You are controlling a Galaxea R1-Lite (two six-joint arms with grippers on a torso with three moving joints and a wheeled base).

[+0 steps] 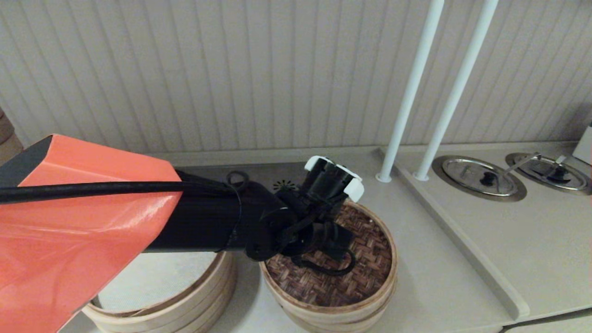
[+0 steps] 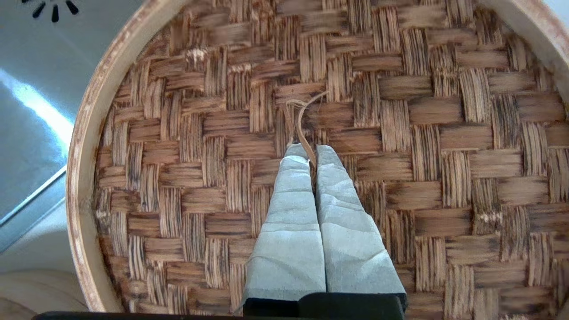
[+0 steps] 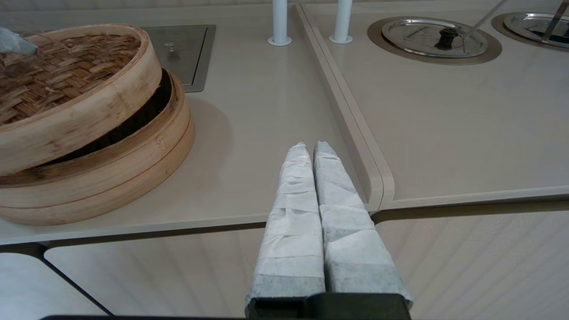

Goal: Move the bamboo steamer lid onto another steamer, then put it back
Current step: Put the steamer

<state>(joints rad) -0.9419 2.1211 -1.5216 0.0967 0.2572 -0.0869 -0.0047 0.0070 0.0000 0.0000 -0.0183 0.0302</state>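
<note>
The bamboo steamer lid [image 1: 365, 259], with its reddish-brown woven top, hangs tilted over a low pale bamboo basket [image 3: 133, 164]. A dark gap shows between the lid's rim [image 3: 80, 120] and the basket on the side facing the right wrist camera. The basket's floor is hidden under the lid. My left gripper [image 2: 311, 153] is shut on the lid's small centre loop [image 2: 298, 115], and its fingertips touch the weave. My right gripper [image 3: 310, 149] is shut on nothing, low at the counter's front edge, apart from the basket and out of the head view.
A taller ringed steamer with a white cloth lining [image 1: 162, 291] stands left of the basket, under my orange-sleeved left arm [image 1: 78, 217]. Two white poles [image 1: 407, 101] rise behind. A raised counter step [image 1: 462, 249] runs on the right, with round metal lids [image 1: 478, 175] beyond it.
</note>
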